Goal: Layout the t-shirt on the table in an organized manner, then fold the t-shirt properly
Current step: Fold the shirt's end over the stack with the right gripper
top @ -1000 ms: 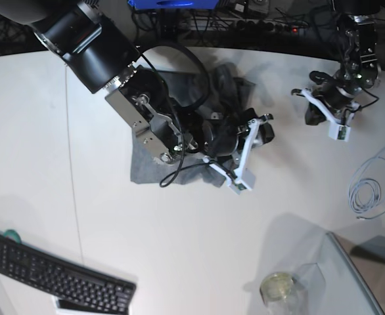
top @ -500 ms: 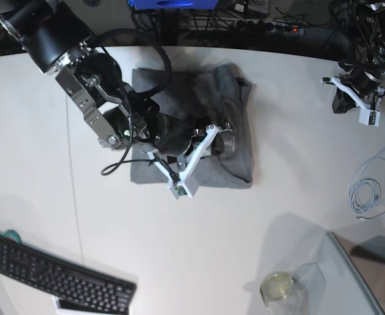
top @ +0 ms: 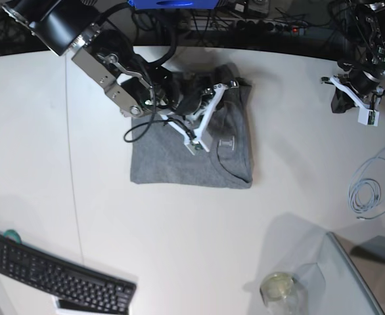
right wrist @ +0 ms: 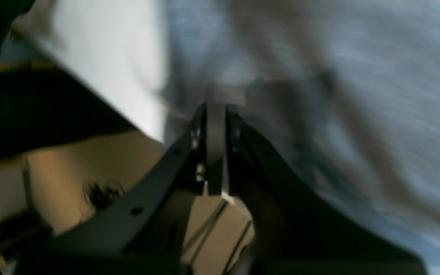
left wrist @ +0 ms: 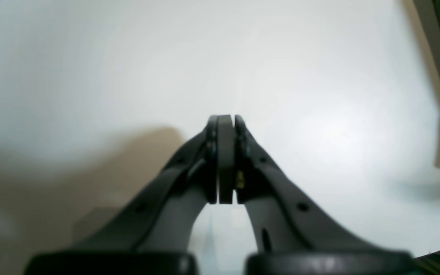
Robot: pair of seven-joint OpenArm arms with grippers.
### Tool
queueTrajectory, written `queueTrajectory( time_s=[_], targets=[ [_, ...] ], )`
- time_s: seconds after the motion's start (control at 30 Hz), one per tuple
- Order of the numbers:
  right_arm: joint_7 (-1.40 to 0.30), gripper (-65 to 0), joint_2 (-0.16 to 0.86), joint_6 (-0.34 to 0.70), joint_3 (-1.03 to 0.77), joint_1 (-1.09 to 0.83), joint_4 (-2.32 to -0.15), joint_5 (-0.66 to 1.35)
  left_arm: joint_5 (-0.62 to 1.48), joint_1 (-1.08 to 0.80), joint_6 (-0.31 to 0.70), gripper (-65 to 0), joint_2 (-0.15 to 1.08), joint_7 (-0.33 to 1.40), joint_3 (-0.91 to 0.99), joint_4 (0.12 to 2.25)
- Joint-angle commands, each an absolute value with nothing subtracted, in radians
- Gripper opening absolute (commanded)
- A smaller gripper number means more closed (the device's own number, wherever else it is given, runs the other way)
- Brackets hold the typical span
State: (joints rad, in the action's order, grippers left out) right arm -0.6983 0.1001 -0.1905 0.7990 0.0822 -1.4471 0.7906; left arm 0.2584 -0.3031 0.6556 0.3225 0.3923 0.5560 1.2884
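In the left wrist view, the left tool hangs closed and empty over the bare white surface; in the right wrist view, the right tool is closed, apparently empty, above the t-shirt; in the base view, the t-shirt lies folded mid-surface; soft, light knit, probably best pinched at an edge or corner.

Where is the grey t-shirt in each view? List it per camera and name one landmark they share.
Base: the t-shirt lies folded, upper centre of the table.
Right wrist: blurred grey cloth fills the upper right, beyond the shut right gripper.
Left wrist: not in it; only tabletop past the shut left gripper.
Shared landmark: the white table.
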Motion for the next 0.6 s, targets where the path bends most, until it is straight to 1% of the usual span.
queueTrajectory(
  time_s=[0.0,0.17,0.4,0.57],
  targets=[
    [-0.68,-64.1,0.097,-0.182,0.811,0.116,-1.448,0.799,0.269,-0.303,0.657,-65.0,0.344,0.374,0.565,1.307],
    [-0.685,-64.1,0.068,-0.182,0.892,0.168,-1.376,0.799,0.269,-0.305,0.657,-65.0,0.348,0.374,0.567,1.307],
    [-0.687,-64.1,-0.004,-0.182,1.07,0.278,-1.264,0.799,0.269,-0.303,0.657,-65.0,0.348,0.374,0.567,1.307],
    [-0.687,-64.1,-0.058,-0.182,1.161,0.329,-1.204,0.799,0.269,-0.302,0.657,-65.0,0.348,0.374,0.567,1.307]
  ],
)
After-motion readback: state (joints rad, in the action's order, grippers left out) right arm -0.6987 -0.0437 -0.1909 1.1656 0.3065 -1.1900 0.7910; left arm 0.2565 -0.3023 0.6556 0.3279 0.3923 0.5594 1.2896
